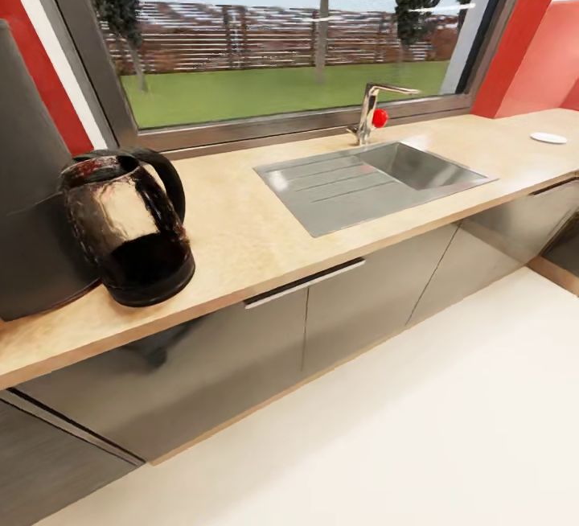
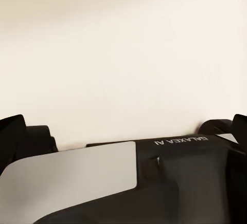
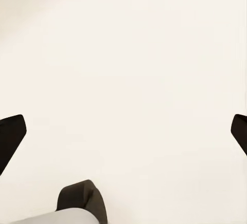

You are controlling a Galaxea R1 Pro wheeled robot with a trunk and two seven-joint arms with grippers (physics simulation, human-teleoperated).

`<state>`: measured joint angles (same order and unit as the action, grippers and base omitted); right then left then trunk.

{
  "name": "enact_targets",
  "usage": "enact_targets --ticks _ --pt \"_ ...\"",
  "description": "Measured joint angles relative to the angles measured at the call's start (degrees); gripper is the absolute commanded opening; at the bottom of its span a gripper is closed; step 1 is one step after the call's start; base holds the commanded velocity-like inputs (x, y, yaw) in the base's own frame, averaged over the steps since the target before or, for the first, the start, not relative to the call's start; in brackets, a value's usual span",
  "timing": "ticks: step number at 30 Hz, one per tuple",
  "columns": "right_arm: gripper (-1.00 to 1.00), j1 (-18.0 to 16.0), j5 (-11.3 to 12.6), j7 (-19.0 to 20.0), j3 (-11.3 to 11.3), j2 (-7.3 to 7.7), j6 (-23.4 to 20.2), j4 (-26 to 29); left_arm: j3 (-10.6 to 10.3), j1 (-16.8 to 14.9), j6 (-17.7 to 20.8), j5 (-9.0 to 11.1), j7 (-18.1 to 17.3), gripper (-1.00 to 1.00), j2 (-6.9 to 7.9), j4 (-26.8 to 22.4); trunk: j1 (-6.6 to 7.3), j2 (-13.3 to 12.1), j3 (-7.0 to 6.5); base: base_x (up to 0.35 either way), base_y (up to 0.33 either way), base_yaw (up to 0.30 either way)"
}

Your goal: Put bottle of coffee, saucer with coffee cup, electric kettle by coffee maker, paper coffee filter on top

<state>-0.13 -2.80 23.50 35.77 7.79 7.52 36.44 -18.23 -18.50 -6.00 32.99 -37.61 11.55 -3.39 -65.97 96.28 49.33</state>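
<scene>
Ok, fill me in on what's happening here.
Nothing is being handled right now. The kettle stands on the countertop, right against a large dark appliance, likely the coffee maker. Farther along are the sink and a small white saucer. Both wrist views show the left gripper and right gripper open and empty over pale floor.

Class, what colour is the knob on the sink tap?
Red. The knob on the tap shows best in the head view.

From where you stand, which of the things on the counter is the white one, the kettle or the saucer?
The saucer, small, flat and white, at the counter's far right end past the sink. The kettle is dark, glossy and tall, at the left.
</scene>
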Motion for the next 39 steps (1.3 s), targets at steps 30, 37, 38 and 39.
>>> enact_targets --ticks 30,37,38,39 --pt "1.0 0.1 0.0 0.1 0.0 0.05 0.2 0.0 0.0 0.0 0.0 0.0 3.8 1.0 -1.21 -0.1 0.02 0.0 -0.02 0.225 -0.228 -0.161" --pt "1.0 0.1 0.0 0.1 0.0 0.06 0.2 0.0 0.0 0.0 0.0 0.0 3.9 1.0 -1.22 -0.1 0.0 0.0 -0.02 0.15 -0.23 -0.237" --pt "1.0 0.1 0.0 0.1 0.0 0.06 0.2 0.0 0.0 0.0 0.0 0.0 3.9 1.0 -1.21 -0.1 0.0 0.0 -0.02 0.046 -0.074 -0.272" --pt "1.0 0.1 0.0 0.1 -0.1 0.06 0.2 0.0 0.0 0.0 0.0 0.0 3.9 1.0 -1.21 -0.1 0.0 0.0 -0.02 0.029 -0.047 -0.276"
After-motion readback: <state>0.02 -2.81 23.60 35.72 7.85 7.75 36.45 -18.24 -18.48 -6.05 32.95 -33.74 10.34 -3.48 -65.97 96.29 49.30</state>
